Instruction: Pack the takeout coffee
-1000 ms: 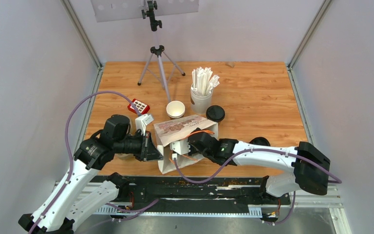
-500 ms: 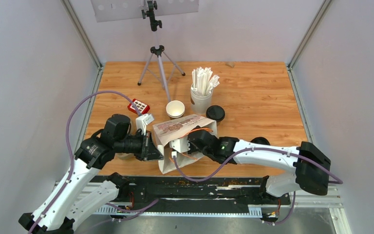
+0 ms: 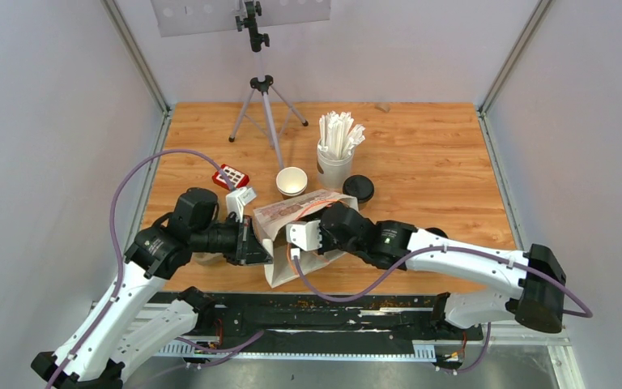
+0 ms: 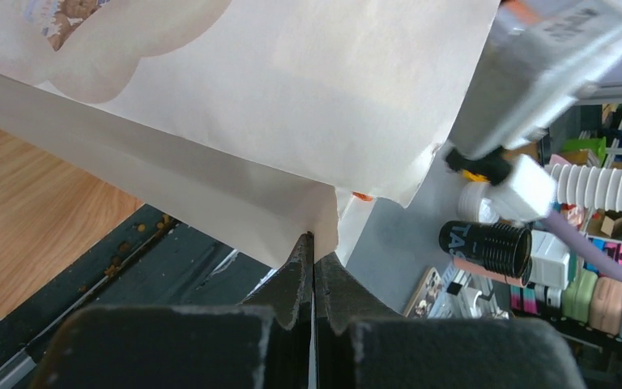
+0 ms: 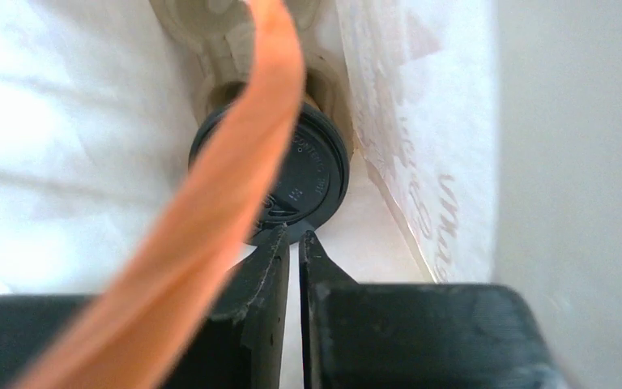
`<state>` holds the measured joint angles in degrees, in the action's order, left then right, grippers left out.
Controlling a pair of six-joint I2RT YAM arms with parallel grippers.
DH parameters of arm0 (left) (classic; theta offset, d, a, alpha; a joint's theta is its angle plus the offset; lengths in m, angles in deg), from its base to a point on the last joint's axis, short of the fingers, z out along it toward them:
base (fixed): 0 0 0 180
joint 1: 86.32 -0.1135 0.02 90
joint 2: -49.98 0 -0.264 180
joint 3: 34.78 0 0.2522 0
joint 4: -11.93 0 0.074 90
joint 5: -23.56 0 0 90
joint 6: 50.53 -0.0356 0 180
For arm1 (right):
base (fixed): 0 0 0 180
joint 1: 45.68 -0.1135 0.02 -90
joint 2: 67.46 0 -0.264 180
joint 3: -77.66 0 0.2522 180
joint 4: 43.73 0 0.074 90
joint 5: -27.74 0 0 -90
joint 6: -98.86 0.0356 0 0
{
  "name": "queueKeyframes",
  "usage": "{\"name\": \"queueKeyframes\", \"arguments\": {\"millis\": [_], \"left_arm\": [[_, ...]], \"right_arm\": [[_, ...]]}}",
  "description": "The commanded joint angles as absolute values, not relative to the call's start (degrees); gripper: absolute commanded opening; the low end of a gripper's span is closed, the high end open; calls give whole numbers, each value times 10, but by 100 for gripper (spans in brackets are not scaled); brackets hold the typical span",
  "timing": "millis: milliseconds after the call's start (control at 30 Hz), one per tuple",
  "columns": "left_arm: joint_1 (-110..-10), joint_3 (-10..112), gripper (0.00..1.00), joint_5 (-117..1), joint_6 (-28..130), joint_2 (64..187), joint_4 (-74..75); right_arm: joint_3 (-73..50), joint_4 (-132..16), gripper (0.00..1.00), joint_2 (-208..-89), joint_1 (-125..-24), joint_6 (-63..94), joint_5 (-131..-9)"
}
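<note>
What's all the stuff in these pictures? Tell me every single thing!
paper bag: one, white with a printed front, near middle of the table
lidded coffee cup: one, black lid, inside the bag
bag handle: one, orange, across the bag's mouth
open paper cup: one, white inside, behind the bag
straw cup: one, white, beside the open cup
black lids: one pile, right of the straw cup
red box: one, left of the open cup
tripod: one, grey, far side
table: one, wooden
left gripper: black, shut on the bag's edge
right gripper: black, inside the bag, shut above the lid, holding nothing
</note>
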<state>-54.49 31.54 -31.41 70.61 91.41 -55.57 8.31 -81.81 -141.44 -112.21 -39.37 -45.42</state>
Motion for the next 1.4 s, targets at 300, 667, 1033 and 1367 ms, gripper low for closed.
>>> {"name": "queueKeyframes", "arguments": {"millis": [300,667,1033,1367], "left_arm": [[-547,354,0,-322,736,915,-543],[-547,361,0,-330,750,915,-544],[-547,374,0,-341,754,922,-546],[-547,382,0,-349,766,924,-534]], "right_arm": [[-46,-958,19,-1327,-1132,-252,-577],[-135,-1036,40,-1298,-1132,-63,-561],[-219,-1141,67,-1282,-1130,169,-406],[-215,-1179,67,-1337,-1060,255,-408]]}}
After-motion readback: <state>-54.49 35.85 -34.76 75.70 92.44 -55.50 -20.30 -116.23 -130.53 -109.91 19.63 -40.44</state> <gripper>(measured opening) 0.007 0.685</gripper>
